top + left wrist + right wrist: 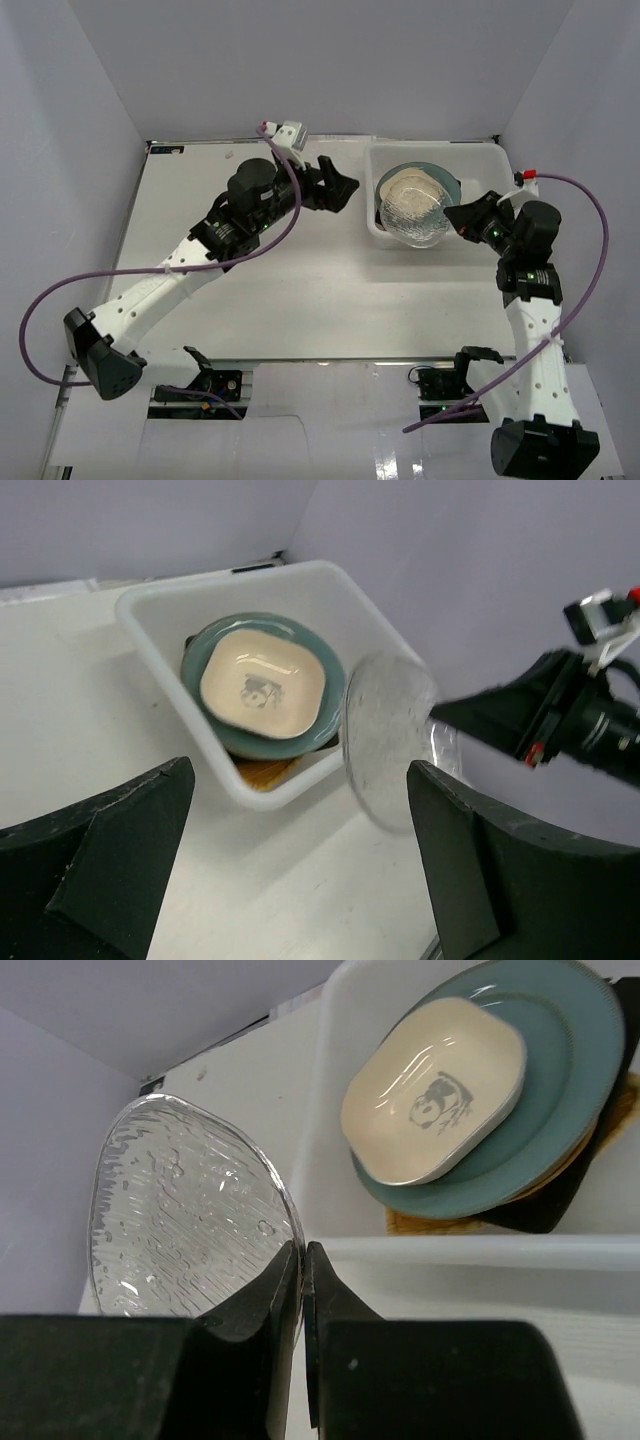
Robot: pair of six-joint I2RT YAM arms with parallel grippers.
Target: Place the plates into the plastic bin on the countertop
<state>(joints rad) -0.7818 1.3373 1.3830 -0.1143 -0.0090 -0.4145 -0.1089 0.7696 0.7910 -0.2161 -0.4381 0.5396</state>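
The white plastic bin stands at the back right of the countertop. It holds a stack: a cream rounded-square plate on a teal round plate, with black and amber-brown edges below. My right gripper is shut on the rim of the clear glass plate and holds it tilted over the bin's near rim. My left gripper is open and empty, left of the bin. The other plates are hidden under the stack.
Grey walls enclose the countertop on three sides. The bin's near wall lies just beyond my right fingertips. Purple cables loop off both arms.
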